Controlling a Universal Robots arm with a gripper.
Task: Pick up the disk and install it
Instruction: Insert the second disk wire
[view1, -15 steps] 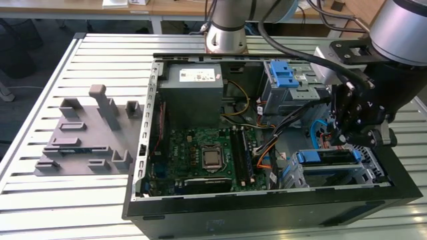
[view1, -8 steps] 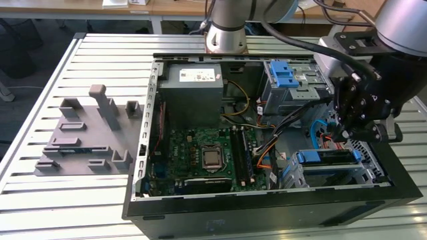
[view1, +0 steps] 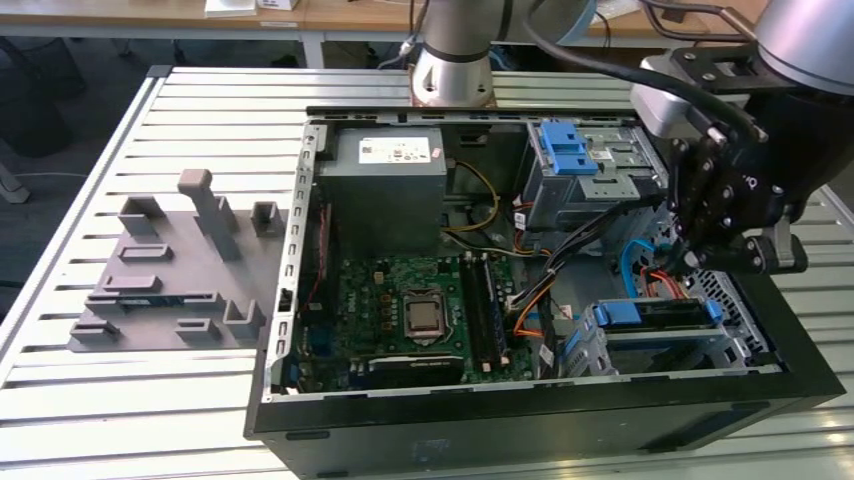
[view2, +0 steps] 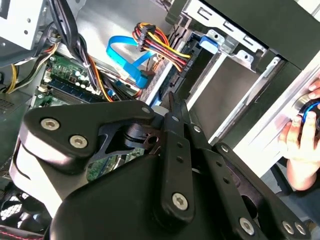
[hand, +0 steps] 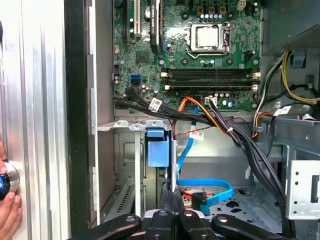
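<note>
The disk (view1: 651, 314) sits edge-on in the lower drive cage at the front corner of the open computer case (view1: 534, 420), on the exterior view's right, with blue rails along its edges. In the first wrist view its blue end tab (hand: 156, 148) stands in the cage slot. The second wrist view shows a blue corner (view2: 207, 42) of it in the bay. My gripper (view1: 690, 262) hangs just above and behind the disk, apart from it. Its black fingers are pressed together with nothing between them in both wrist views (hand: 173, 199) (view2: 173, 104).
A blue data cable (hand: 205, 187) and bundled power wires (view2: 157, 42) lie right below the fingers. The motherboard (view1: 414, 310), a grey power supply box (view1: 387, 175) and an upper cage with a blue latch (view1: 567, 150) fill the case. A grey fixture (view1: 167, 265) lies on the table. A person's hand (view2: 300, 145) rests beside the case.
</note>
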